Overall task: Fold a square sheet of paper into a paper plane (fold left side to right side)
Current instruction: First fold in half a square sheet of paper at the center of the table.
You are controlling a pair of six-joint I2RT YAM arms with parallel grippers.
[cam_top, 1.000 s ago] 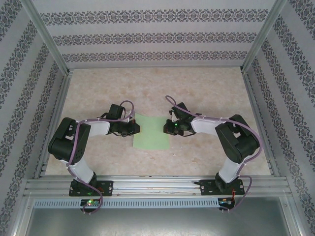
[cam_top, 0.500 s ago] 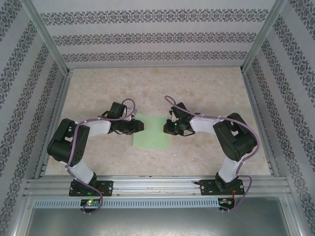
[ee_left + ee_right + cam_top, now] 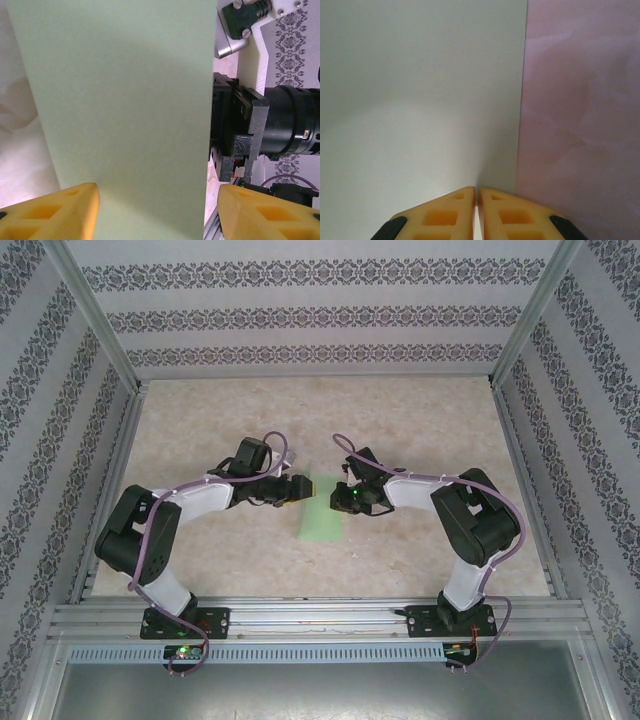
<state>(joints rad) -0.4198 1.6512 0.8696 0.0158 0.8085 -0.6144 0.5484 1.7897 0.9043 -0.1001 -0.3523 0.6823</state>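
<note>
With our left fingers (image 3: 55, 212) spread either side of the sheet (image 3: 322, 522) and right fingers (image 3: 445, 215) pressed together atop it, the uncreased fold could spring open.

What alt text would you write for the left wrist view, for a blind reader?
A light green sheet of paper covers the left and middle of the picture. The open left end effector shows two yellow fingertips at the bottom, one on each side of it. The black right arm stands beyond its right edge.

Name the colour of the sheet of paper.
Plain light green paper, clearest in the left wrist view.
</note>
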